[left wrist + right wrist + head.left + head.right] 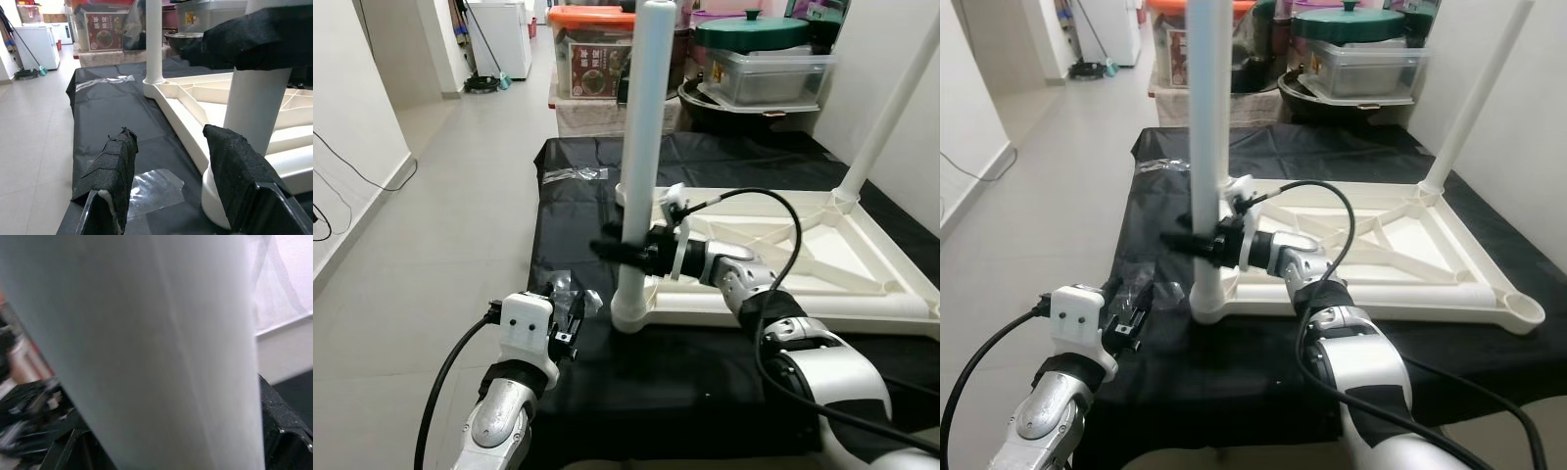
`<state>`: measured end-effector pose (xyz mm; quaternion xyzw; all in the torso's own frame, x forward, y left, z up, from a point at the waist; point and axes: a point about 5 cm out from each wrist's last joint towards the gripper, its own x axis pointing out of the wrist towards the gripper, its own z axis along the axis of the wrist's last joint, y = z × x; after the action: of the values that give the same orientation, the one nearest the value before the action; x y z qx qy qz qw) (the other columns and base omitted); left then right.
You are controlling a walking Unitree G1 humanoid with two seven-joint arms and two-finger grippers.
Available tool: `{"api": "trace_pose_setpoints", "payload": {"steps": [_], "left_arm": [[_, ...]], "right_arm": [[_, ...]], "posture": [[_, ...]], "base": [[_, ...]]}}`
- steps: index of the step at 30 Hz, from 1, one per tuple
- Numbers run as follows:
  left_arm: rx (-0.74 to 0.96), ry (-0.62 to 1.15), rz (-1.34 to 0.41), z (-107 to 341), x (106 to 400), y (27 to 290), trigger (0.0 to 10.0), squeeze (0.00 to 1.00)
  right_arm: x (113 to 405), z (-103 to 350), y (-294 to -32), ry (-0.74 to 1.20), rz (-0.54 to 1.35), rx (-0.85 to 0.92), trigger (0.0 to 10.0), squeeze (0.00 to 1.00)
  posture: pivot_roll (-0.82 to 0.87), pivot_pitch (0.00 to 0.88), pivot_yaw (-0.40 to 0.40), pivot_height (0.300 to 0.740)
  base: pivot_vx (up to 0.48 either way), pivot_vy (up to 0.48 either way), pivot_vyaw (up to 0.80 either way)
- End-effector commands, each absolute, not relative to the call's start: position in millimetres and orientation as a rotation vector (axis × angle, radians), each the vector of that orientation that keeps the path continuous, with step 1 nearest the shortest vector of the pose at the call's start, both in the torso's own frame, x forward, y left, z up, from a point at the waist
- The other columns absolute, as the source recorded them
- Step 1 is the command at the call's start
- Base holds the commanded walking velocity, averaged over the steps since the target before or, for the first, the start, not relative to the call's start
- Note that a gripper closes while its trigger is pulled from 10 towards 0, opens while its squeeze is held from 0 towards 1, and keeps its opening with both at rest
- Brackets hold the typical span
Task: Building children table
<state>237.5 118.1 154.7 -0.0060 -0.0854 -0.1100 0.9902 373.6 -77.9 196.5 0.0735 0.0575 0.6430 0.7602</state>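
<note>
At frame centre, the white table leg [639,166] is clamped by the right gripper [625,251], probably to seat it in the upturned tabletop [862,284]; the left gripper [171,171], lower left, is held wide, unloaded.

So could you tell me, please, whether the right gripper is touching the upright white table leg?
Touching: in the left eye view the right gripper has its black fingers clamped around the white leg, with no gap.
</note>
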Motion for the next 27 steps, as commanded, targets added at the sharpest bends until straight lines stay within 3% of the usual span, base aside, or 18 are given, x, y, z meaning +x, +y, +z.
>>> {"api": "trace_pose_setpoints", "payload": {"steps": [1, 2, 3, 7, 9, 13, 16, 18, 20, 21, 22, 27], "left_arm": [[-0.005, -0.154, -0.218, 151.9, 236.8, 118.5, 10.0, 0.00], [-0.006, -0.154, -0.218, 151.8, 236.8, 118.4, 10.0, 0.00], [-0.006, -0.154, -0.219, 151.8, 236.6, 118.2, 10.0, 0.00], [-0.006, -0.153, -0.221, 151.9, 236.2, 117.8, 10.0, 0.00], [-0.007, -0.153, -0.222, 151.6, 236.1, 117.7, 10.0, 0.00], [-0.008, -0.151, -0.224, 150.6, 235.4, 117.3, 10.0, 0.00], [-0.009, -0.151, -0.224, 150.6, 235.3, 117.2, 10.0, 0.00], [-0.009, -0.150, -0.223, 150.3, 235.5, 118.1, 10.0, 0.00], [-0.009, -0.149, -0.223, 149.9, 235.6, 119.0, 10.0, 0.00], [-0.009, -0.149, -0.223, 149.9, 235.6, 119.0, 10.0, 0.00], [-0.007, -0.147, -0.223, 148.9, 235.7, 119.0, 10.0, 0.00], [-0.007, -0.145, -0.226, 147.9, 235.8, 118.2, 10.0, 0.00]], "right_arm": [[370.3, 195.8, -68.0, 0.158, 1.465, 0.133, 10.0, 0.00], [370.5, 195.7, -66.2, 0.160, 1.464, 0.120, 3.5, 0.00], [371.7, 196.4, -64.0, 0.147, 1.439, 0.109, 0.0, 0.00], [372.9, 197.9, -62.7, 0.130, 1.422, 0.100, 0.0, 0.00], [376.8, 196.8, -61.0, 0.099, 1.321, 0.112, 0.0, 0.00], [392.5, 185.1, -65.8, 0.106, 0.890, 0.094, 0.0, 0.00], [396.7, 181.2, -71.4, 0.120, 0.752, 0.108, 0.0, 0.00], [405.8, 176.2, -95.5, 0.118, 0.378, 0.113, 0.0, 0.00], [408.2, 175.5, -112.9, 0.097, 0.142, 0.111, 0.0, 0.00], [408.2, 175.5, -112.9, 0.097, 0.142, 0.111, 0.0, 0.00], [407.3, 175.8, -119.9, 0.073, -0.006, 0.124, 0.0, 0.00], [402.8, 172.6, -123.6, 0.055, -0.171, 0.176, 0.0, 0.00]], "posture": [[0.03, 0.000, -0.041, 0.740], [0.03, 0.000, -0.041, 0.740], [0.04, 0.000, -0.041, 0.740], [0.04, 0.000, -0.041, 0.740], [0.04, 0.000, -0.039, 0.740], [0.04, 0.000, -0.040, 0.740], [0.04, 0.000, -0.040, 0.740], [0.04, 0.000, -0.035, 0.740], [0.03, 0.000, -0.034, 0.740], [0.03, 0.000, -0.034, 0.740], [0.03, 0.000, -0.034, 0.740], [0.03, 0.000, -0.030, 0.740]], "base": [[0.000, 0.000, 0.00], [0.000, 0.000, 0.00], [0.000, 0.000, 0.00], [0.000, 0.000, 0.00], [0.000, 0.000, 0.00], [0.000, 0.000, 0.00], [0.000, 0.000, 0.00], [0.000, 0.000, 0.00], [0.000, 0.000, 0.00], [0.000, 0.000, 0.00], [0.000, 0.000, 0.00], [0.000, 0.000, 0.00]]}}
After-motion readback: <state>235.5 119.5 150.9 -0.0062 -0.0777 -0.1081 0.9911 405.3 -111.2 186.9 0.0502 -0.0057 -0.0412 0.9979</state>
